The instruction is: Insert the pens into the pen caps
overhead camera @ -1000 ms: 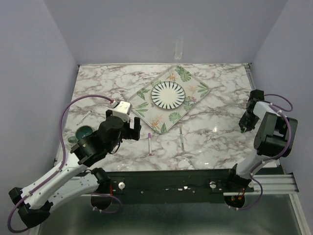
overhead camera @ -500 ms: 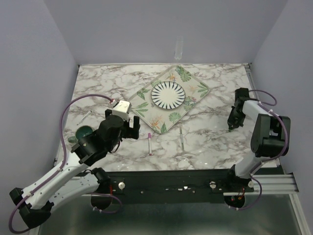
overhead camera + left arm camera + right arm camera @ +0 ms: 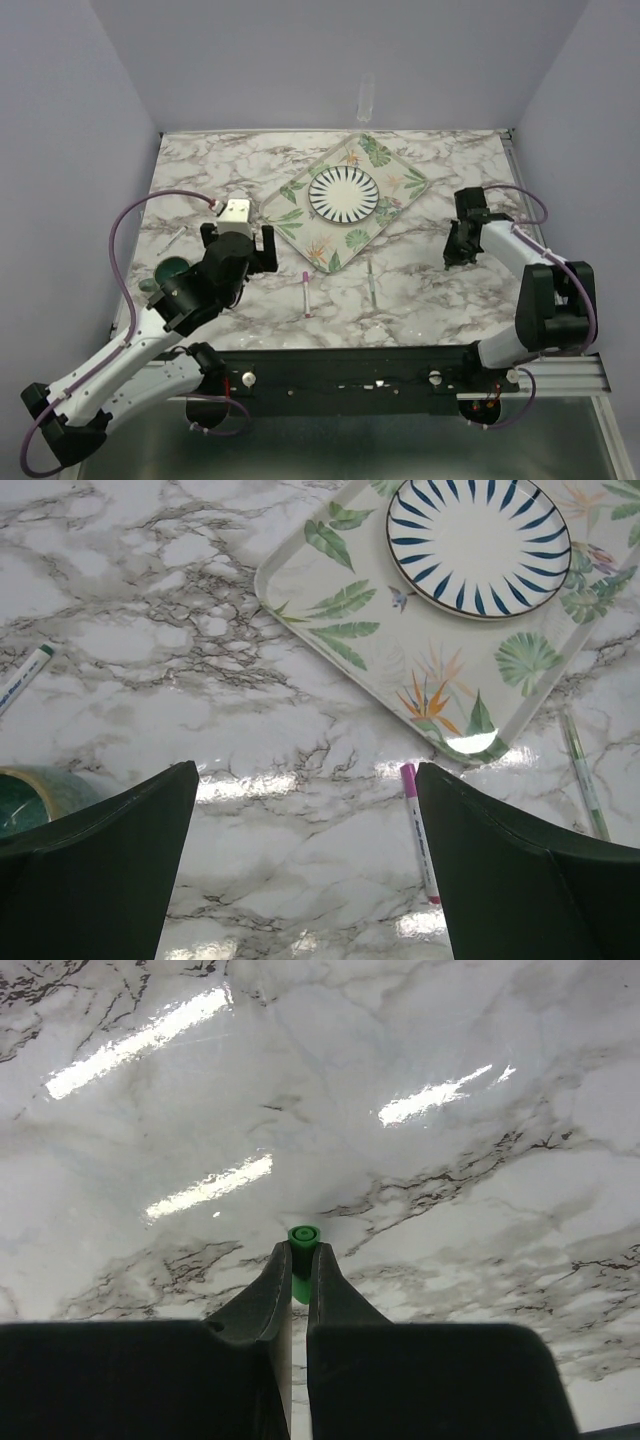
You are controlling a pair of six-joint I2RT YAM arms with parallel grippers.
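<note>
Pens lie loose on the white marble-pattern table (image 3: 430,290), none visibly joined to a cap. A slim pink pen (image 3: 305,295) sits at 7 o'clock from the square leaf-print tray (image 3: 296,190), a slim pale-green pen (image 3: 371,281) at 6 o'clock from it, and a white pen with a green end (image 3: 177,236) far out at 9 o'clock. The right gripper (image 3: 300,1268), at 4 o'clock of the tray, is pinched narrow on a small green cylindrical piece (image 3: 303,1234), whose round end faces up toward the wrist camera; whether it is a cap or a pen end I cannot tell. The left gripper (image 3: 305,770) hangs spread wide and empty near the pink pen. By my reading the task is barely begun: one part is in hand and no insertion is made.
</note>
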